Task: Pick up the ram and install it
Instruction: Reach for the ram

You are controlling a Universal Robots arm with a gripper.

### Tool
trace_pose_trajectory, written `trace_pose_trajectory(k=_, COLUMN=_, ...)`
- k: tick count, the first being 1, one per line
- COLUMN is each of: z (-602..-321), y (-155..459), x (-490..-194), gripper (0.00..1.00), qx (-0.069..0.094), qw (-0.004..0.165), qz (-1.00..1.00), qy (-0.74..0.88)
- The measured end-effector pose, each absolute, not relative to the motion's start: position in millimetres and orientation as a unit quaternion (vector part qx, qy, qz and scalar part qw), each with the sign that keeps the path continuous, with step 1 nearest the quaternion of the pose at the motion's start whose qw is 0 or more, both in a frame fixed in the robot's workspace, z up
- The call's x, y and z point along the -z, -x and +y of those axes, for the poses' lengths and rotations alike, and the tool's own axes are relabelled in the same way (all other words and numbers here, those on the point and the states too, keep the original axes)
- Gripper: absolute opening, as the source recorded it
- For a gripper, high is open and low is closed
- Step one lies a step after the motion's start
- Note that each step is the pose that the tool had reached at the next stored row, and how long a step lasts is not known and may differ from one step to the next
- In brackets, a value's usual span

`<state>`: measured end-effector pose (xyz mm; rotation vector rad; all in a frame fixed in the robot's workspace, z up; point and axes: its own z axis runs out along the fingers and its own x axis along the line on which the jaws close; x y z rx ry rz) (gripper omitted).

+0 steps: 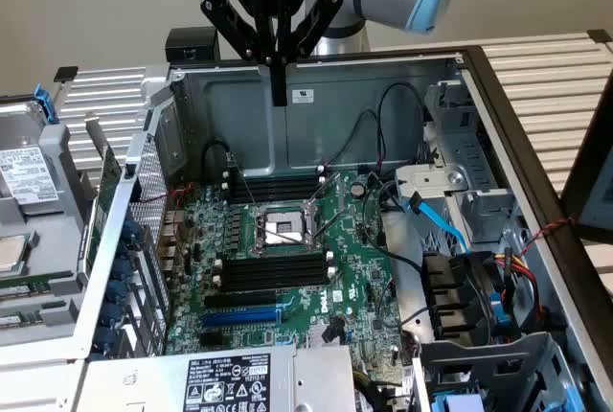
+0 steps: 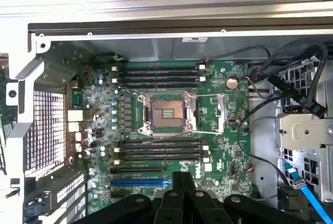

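Exterior view, jaws pressed together above case point(image 1: 230, 115)

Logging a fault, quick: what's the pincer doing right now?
Black pincer: closed, fingertips together, nothing visibly held, above the open grey metal computer case.

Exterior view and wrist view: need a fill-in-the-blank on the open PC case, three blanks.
1. The long expansion slot on the motherboard is coloured ___.
2. The pincer hangs ___ the open case, jaws shut.
3. The CPU socket sits between two banks of ___ memory slots with white end clips.
Missing: blue; above; black.
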<state>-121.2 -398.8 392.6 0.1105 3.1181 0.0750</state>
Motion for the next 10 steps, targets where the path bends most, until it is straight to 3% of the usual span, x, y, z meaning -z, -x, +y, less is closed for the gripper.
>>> trace_pose_trajectory(k=10, z=-398.8, y=121.2, x=-392.6, gripper=0.10, qx=-0.024, qw=0.010, qz=0.999, qy=-0.035)
